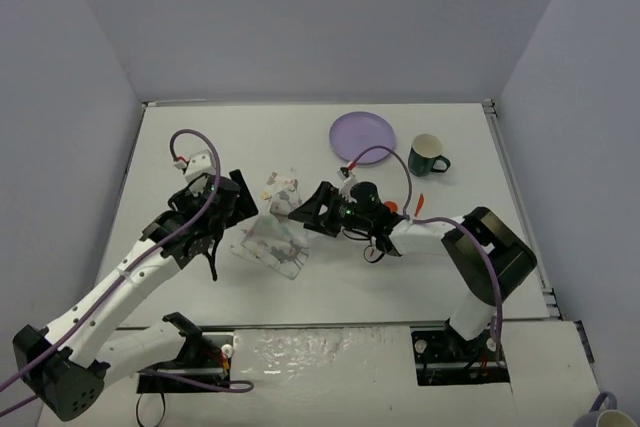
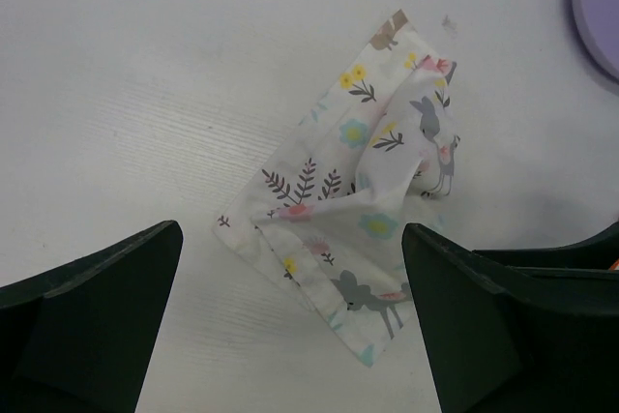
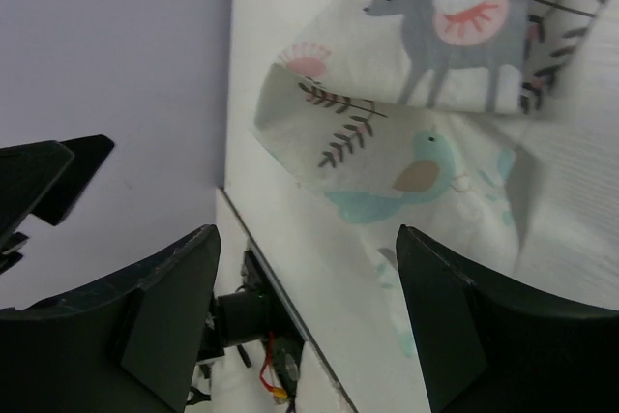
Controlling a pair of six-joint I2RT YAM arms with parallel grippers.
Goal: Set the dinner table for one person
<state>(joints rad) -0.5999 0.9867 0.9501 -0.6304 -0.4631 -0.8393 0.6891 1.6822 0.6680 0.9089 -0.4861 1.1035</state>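
Top external: crumpled deer-print placemat (image 1: 272, 239) on dinner table (image 1: 200, 137), purple plate (image 1: 362, 133) and green mug (image 1: 428, 155) at its 2 o'clock. Left gripper (image 1: 243, 209) at 9, right gripper (image 1: 303, 209) at 3, both jaws spread wide, nothing held.

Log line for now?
left gripper open | right gripper open | crumpled white deer-print cloth placemat between them, unheld | round purple plate, dark green mug untouched

Bright, even light; soft shadows; sharp focus.

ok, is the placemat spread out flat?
No, the placemat lies bunched up and folded over itself on the table.
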